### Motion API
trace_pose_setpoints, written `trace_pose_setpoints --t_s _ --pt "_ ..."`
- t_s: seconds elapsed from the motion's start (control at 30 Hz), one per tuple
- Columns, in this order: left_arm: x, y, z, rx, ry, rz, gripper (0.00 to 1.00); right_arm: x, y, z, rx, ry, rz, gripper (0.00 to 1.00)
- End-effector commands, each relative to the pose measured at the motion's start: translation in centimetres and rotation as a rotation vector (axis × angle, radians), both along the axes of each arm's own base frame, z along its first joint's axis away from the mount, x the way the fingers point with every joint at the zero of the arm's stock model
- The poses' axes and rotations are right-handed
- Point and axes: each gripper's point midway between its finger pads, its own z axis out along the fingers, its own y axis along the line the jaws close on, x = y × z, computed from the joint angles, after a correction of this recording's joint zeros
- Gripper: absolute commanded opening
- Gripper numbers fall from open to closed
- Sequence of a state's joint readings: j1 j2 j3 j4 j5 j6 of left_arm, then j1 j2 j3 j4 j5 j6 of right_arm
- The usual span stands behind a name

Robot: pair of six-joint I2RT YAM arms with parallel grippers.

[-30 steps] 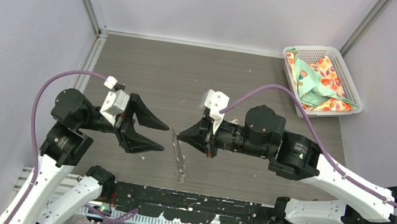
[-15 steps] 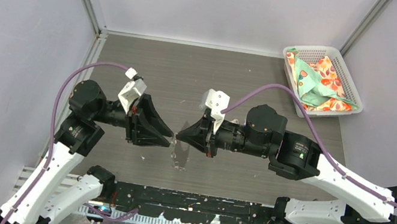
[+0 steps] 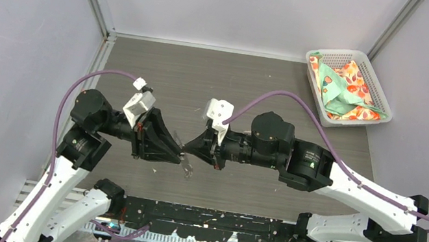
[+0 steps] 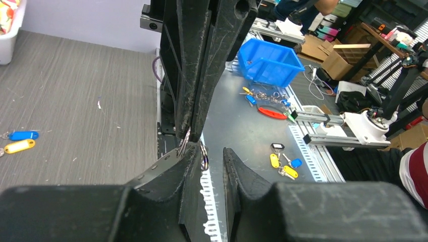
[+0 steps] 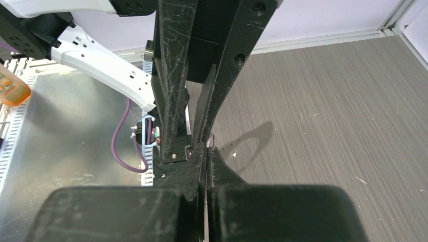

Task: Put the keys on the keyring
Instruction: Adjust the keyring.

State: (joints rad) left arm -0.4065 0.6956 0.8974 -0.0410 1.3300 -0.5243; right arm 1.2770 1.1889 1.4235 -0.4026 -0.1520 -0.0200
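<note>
The right gripper's (image 3: 188, 148) fingers are clenched on the keyring (image 4: 195, 151) above the near middle of the surface (image 3: 237, 85). The left gripper's (image 3: 179, 153) fingers stand parted around it. It looks light, floppy and slippery, so I'd pinch its metal fitting. The keys (image 4: 22, 135) lie on the surface, close together.

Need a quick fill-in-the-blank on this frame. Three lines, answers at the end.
1. Tip to tip with the left gripper, the right gripper has its jaws ____ on the keyring.
2. The keys lie on the table, one with a blue head, the other with a ____ head.
3. The white basket at the far right corner holds a patterned ____.

Missing words: shut; yellow; cloth
</note>
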Motion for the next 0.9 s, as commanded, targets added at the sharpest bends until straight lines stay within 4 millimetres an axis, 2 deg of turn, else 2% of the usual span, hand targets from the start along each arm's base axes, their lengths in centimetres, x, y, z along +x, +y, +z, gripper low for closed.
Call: trace_pose_setpoints --t_s 0.0,0.1,0.33,0.63,0.77,0.87 --pt "0.0 -0.1 0.4 -0.01 -0.019 -0.006 0.24 -0.5 0.3 4.7 0.128 -0.066 0.012 0.01" --pt "0.1 -0.1 0.0 -0.005 -0.019 0.006 0.19 -0.7 0.5 4.8 0.131 -0.072 0.014 0.01" --pt "-0.4 0.2 -0.7 0.0 -0.074 0.0 0.01 -0.5 0.2 4.9 0.13 -0.087 -0.017 0.01" --pt "-1.0 1.0 -1.4 -0.007 -0.326 0.037 0.0 0.7 -1.1 4.7 0.128 -0.093 -0.106 0.01" --pt "-1.1 1.4 -1.6 -0.031 -0.51 0.054 0.0 1.2 -1.2 4.7 0.127 -0.091 -0.139 0.01" --pt "-1.4 1.8 -2.1 -0.06 -0.701 0.061 0.15 1.4 -1.2 4.9 0.133 -0.093 -0.149 0.01"
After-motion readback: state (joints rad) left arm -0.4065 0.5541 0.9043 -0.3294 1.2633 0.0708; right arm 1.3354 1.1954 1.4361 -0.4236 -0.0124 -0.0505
